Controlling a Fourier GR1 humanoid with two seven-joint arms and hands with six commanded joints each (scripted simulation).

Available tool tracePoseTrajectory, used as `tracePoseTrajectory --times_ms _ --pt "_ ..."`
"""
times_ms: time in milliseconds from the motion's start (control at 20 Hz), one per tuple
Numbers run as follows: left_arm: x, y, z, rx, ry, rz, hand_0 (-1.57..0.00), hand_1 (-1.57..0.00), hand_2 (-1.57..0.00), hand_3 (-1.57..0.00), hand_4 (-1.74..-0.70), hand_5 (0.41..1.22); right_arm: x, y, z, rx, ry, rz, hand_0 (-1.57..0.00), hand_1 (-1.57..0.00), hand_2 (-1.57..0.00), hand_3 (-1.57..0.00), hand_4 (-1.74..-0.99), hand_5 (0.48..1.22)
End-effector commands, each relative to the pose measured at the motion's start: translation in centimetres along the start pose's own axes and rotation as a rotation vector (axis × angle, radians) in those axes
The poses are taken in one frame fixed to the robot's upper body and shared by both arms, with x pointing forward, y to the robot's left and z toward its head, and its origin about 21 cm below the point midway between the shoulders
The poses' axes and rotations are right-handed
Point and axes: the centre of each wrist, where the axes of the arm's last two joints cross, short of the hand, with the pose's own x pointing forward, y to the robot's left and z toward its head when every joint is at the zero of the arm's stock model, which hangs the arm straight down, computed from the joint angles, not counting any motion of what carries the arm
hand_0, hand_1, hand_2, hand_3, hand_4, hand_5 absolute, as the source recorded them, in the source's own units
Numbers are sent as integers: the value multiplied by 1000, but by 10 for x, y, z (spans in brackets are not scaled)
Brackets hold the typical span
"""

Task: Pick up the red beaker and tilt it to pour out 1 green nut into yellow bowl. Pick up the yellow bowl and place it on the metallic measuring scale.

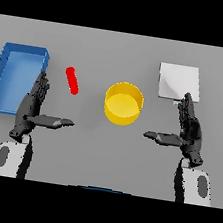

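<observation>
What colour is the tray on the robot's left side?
Blue; the tray shows in the head view.

Each forearm is a white shell bearing a dark grey oval inset, ending in a slim black wrist; beyond it, the dark left hand (32, 105) and the matching dark right hand (188, 130) show glossy black segmented fingers.

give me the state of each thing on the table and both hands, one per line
beaker: red, upright, free of both hands
bowl: yellow, upright, looks empty, not on the scale
scale: nothing on it
bin: blue, open top, looks empty
left hand: open, holding nothing
right hand: open, holding nothing
</observation>
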Motion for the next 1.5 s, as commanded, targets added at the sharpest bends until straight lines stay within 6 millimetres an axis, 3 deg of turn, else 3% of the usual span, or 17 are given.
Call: tracePoseTrajectory --times_ms 0,250,350,450,750,950,1250,1450 --pt "0 1 0 2 0 0 1 1 1 1 -1151 599 0 0 0 -1 0 -1 1 1 1 1 -1167 599" --pt "0 8 -3 5 5 2 1 1 1 1 -1151 599 -1 -4 3 -2 2 5 1 1 1 1 -1167 599" --pt "6 14 11 -37 -30 -108 1 1 1 1 -1156 599 2 -2 20 2 -112 244 1 1 1 1 -1163 595" --pt "13 12 19 -54 -26 -141 1 1 1 1 -1161 599 3 3 28 5 -129 325 1 1 1 1 -1160 591" --pt "16 8 19 -88 4 -197 1 1 1 1 -1159 602 7 6 30 14 -116 317 1 1 1 1 -1199 603" --pt "0 -6 -4 -114 23 -206 1 1 1 1 -1208 615 9 2 34 30 -144 315 1 1 1 1 -1236 623" --pt "-13 -11 -42 -113 42 -254 1 1 1 1 -1248 650 7 0 33 36 -130 283 1 1 1 1 -1280 634" --pt "-17 -13 -65 -113 23 -263 1 1 1 1 -1271 677 10 -2 31 34 -134 296 1 1 1 1 -1268 635"
